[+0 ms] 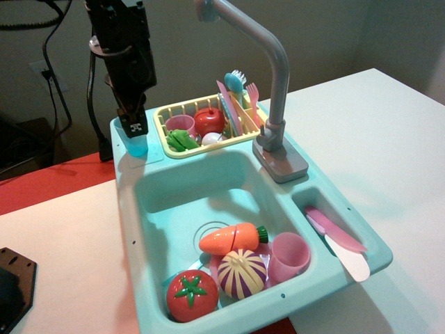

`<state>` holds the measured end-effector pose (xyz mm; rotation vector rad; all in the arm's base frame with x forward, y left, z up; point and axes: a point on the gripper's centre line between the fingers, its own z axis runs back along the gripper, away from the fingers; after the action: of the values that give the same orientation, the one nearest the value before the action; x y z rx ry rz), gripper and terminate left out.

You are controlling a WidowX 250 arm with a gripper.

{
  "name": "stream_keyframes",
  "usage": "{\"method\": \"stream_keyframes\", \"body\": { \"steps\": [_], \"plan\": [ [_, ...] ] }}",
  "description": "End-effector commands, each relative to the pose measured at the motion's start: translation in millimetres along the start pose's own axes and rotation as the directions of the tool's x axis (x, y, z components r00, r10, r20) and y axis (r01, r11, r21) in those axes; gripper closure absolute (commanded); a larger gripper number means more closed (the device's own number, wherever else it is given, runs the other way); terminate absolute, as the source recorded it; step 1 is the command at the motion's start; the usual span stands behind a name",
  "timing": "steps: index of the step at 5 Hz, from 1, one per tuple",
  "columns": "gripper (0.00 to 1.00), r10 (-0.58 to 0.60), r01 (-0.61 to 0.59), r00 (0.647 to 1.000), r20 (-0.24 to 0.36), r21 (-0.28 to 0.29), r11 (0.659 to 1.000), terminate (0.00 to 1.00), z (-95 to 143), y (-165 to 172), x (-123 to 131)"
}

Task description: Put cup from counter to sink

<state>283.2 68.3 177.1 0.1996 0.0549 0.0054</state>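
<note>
Turquoise plastic filled most of the single camera view: a toy sink unit on a white tabletop (389, 139), seen from above and in front. At its back left corner, on the flat turquoise ledge that served as the counter (154, 154), the small translucent light-blue plastic cup (137, 144) stood upright in a shallow square recess. The black robot gripper (135, 124) hung directly over the cup, its tip covering the rim; whether the jaws were spread or closed on the cup could not be told, because the gripper body hid them. In front of the counter lay the large rectangular turquoise sink basin (167, 188), crowded at its near end with an orange plastic carrot (233, 238), a red plastic tomato (192, 295), a striped purple and cream onion (242, 273) and a pink plastic cup (288, 256). A tall grey faucet (268, 76) rose at the back right, beside a yellow dish rack (201, 124) holding toy dishes and food. Judging from this, the light cup could tip or slide out of the recess if a jaw struck its rim, and it might slip from a shallow grip while being carried to the basin's clearer far end.
</note>
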Motion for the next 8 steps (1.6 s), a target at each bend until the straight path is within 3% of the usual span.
{"method": "stream_keyframes", "body": {
  "steps": [1,3,4,6,8],
  "plan": [
    [0.00,0.018,-0.019,1.000,0.010,0.022,1.000,0.00,-6.4,0.5,-0.9],
    [0.00,0.004,-0.005,1.000,0.007,0.038,0.999,0.00,-21.4,-4.0,-4.6],
    [1.00,0.003,-0.004,1.000,0.024,0.035,0.999,0.00,-23.1,-2.5,-7.9],
    [1.00,0.006,-0.008,0.999,0.046,0.028,1.000,0.00,-20.0,-1.4,-9.5],
    [1.00,-0.062,0.059,0.989,0.136,0.026,0.998,0.00,-8.9,-15.4,13.6]
  ]
}}
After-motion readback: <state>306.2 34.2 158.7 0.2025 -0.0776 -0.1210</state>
